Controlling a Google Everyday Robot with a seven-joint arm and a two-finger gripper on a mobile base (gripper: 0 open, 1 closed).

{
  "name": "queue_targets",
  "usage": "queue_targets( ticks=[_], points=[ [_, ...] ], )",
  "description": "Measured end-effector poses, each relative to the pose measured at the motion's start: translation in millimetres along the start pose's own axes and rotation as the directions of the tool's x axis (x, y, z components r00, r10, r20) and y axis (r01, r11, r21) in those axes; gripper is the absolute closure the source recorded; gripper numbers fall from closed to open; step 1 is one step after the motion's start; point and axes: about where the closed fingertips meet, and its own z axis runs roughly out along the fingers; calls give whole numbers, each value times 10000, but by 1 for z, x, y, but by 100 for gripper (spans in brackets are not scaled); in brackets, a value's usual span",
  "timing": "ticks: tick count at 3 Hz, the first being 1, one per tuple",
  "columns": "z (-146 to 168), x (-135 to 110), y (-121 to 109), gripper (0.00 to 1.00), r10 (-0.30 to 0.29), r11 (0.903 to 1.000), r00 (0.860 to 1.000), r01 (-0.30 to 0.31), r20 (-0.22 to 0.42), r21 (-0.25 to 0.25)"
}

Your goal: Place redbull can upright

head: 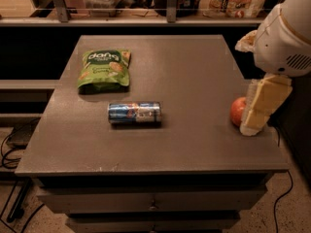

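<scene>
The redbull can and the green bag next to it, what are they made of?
The redbull can, lying on its side, looks like thin metal: glossy blue and silver panels catch light. The green bag seems plastic film, going by its shiny, puffy surface. The gripper hangs beside the apple at the table's right edge.

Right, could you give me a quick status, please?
Gripper at right edge of table, partly hiding apple. Redbull can on its side, mid-table. Green chip bag behind it, apart.

On the grey worktop [194, 81] a green snack bag [103, 69] lies flat toward the far left, and a red apple [237, 111] sits near the right edge, partly hidden behind the hand [255, 123].
</scene>
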Motion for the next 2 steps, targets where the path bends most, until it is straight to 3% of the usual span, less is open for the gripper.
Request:
queue_targets(
  ticks=[1,2],
  points=[
    [10,-43,-1,0,-799,9968,9945,799,680,26],
    [10,-49,-1,0,-886,9961,9931,885,773,54]
  ],
)
